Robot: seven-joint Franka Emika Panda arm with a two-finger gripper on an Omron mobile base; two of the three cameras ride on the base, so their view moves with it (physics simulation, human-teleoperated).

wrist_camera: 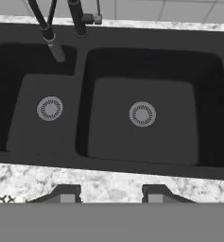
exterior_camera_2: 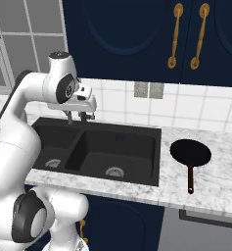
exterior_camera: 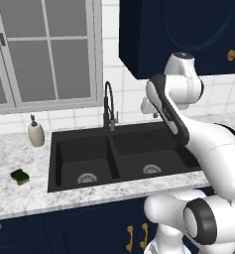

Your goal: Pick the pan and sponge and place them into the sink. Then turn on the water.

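- Matte black double-basin sink (wrist_camera: 212, 94), rectangular, with round grey drains, set in speckled marble counter (exterior_camera_2: 220, 191).
- Round black pan (exterior_camera_2: 190, 152) lies right of it; green-topped sponge (exterior_camera: 20, 176) left.
- Gripper (wrist_camera: 111, 193) hovers parted, grasping nothing (no writing legible).

Sink (exterior_camera: 82, 144) is showing matte black; its drains (wrist_camera: 142, 114) are looking like ribbed grey metal. Table (exterior_camera_2: 220, 188) is reading as polished, veined white-grey marble. Pan (exterior_camera_2: 190, 152) is appearing matte black. Cabinet handles (exterior_camera_2: 175, 37) are gleaming brass.
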